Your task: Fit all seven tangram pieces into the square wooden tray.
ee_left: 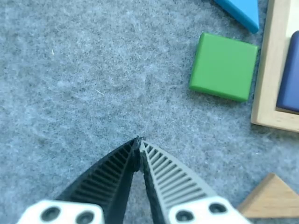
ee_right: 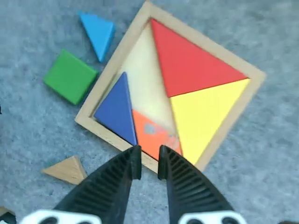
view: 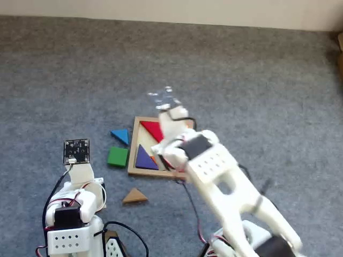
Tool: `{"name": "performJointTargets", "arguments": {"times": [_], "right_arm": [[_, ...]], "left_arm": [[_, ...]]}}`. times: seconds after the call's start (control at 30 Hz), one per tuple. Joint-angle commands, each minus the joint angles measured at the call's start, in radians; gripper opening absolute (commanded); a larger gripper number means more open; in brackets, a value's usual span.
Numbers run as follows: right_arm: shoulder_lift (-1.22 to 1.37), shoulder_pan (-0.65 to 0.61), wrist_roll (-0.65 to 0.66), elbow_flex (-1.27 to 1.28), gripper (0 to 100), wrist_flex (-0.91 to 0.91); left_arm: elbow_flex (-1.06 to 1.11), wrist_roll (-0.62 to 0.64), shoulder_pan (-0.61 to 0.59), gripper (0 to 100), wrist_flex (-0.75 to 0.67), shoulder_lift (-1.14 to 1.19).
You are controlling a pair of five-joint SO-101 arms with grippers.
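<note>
The square wooden tray (ee_right: 110, 81) holds a red triangle (ee_right: 187, 60), a yellow triangle (ee_right: 205, 116), a dark blue triangle (ee_right: 117, 109) and an orange piece (ee_right: 154, 137). Bare wood shows between the red and dark blue triangles. On the carpet beside it lie a light blue triangle (view: 120, 135), a green square (view: 117, 156) and a tan triangle (view: 134, 196). My right gripper (ee_right: 147, 161) hangs above the tray, its fingers a little apart with nothing between them. My left gripper (ee_left: 139, 142) is shut and empty, low over the carpet a short way from the green square (ee_left: 224, 65).
Grey carpet covers the whole floor, with open room beyond and to the right of the tray (view: 133, 155). The right arm's white body (view: 225, 176) stretches over the tray's near right part. A pale wall runs along the far edge.
</note>
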Motion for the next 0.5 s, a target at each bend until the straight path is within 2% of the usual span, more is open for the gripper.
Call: {"name": "performJointTargets", "arguments": {"times": [0.0, 0.47], "right_arm": [[-0.226, 0.07, 0.0, 0.067, 7.0, 0.007], [-0.963, 0.352, 0.0, 0.585, 7.4, 0.042]], "left_arm": [[0.021, -0.011, -0.016, 1, 0.005, -0.036], [0.021, -0.011, -0.016, 1, 0.005, -0.036]]}}
